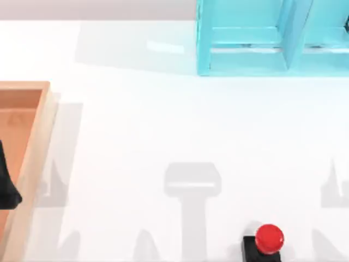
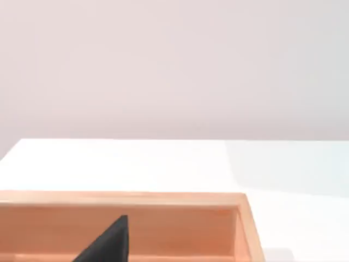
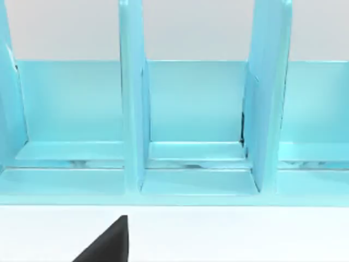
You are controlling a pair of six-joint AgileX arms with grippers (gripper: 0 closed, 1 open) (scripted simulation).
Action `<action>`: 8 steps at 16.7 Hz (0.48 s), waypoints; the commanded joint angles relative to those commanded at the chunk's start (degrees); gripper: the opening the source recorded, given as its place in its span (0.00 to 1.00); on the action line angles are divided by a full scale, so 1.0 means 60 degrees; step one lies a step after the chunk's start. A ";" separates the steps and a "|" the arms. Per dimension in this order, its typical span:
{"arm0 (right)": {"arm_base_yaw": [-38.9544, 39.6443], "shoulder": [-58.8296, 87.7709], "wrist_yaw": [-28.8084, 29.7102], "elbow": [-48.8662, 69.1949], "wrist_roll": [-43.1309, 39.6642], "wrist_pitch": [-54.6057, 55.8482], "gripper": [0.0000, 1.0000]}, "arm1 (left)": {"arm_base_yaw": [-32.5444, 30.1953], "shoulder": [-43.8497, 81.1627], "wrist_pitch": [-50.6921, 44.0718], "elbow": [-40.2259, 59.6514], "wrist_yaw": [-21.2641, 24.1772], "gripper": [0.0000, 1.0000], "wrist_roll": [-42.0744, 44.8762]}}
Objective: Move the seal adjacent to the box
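Seal (image 1: pixel 265 242) at table's near edge, well apart from box (image 1: pixel 34 158), untouched. Finger state of both grippers: cannot tell. Risk: round knob slips when grasped; seal topples off edge

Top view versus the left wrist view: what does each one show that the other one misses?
Top view alone: the seal, red knob on a black base, at the table's near edge right of centre, and the light-blue shelf unit at the back. Left wrist view alone: the pale wall behind the table. Both: the wooden box and the white table.
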 joint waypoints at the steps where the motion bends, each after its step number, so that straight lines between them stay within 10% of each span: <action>1: 0.0000 0.0000 0.0000 0.0000 0.0000 0.0000 1.00 | 0.0000 0.0000 0.0000 0.0000 0.0000 1.00 0.0000; 8: 0.0000 0.0000 0.0000 0.0000 0.0000 0.0000 1.00 | -0.0357 0.1830 -0.1104 0.1425 -0.0219 1.00 -0.1106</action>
